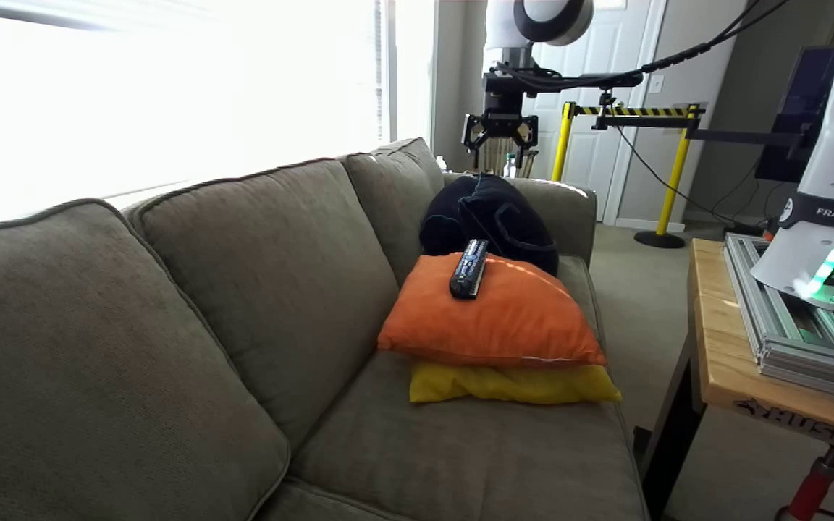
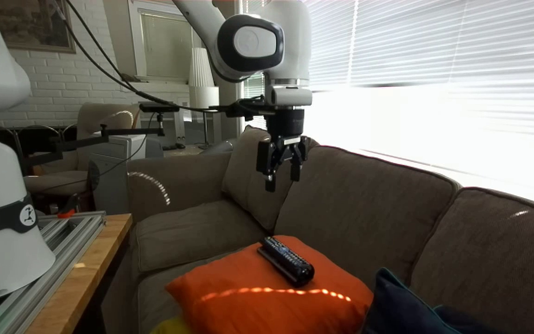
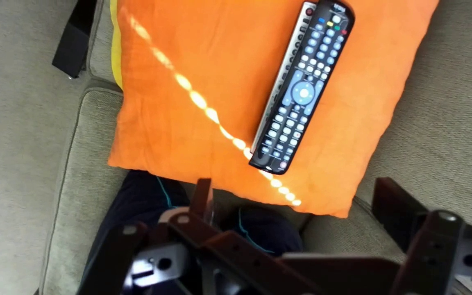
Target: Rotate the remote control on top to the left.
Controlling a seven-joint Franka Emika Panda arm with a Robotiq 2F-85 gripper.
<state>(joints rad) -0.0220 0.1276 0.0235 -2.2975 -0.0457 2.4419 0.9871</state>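
Note:
The remote control on top (image 3: 304,93) is black with pale and coloured buttons. It lies lengthwise over a silver-edged remote (image 3: 280,82), which peeks out along one long side. Both rest on the orange cushion (image 1: 525,318), and in both exterior views the black remote control (image 1: 470,269) (image 2: 290,260) stays visible. High over the sofa my gripper (image 2: 283,182) points downward with its fingers spread and nothing between them. From the wrist view, the gripper (image 3: 293,184) hangs over the cushion's edge, beyond the remote's near end and apart from it.
Under the orange cushion is a yellow cushion (image 1: 518,387). A dark navy bundle (image 1: 489,217) sits beside it toward the sofa's arm. The sofa backrest (image 2: 364,199) rises along the window side. A wooden table (image 1: 721,318) carrying the robot base stands opposite.

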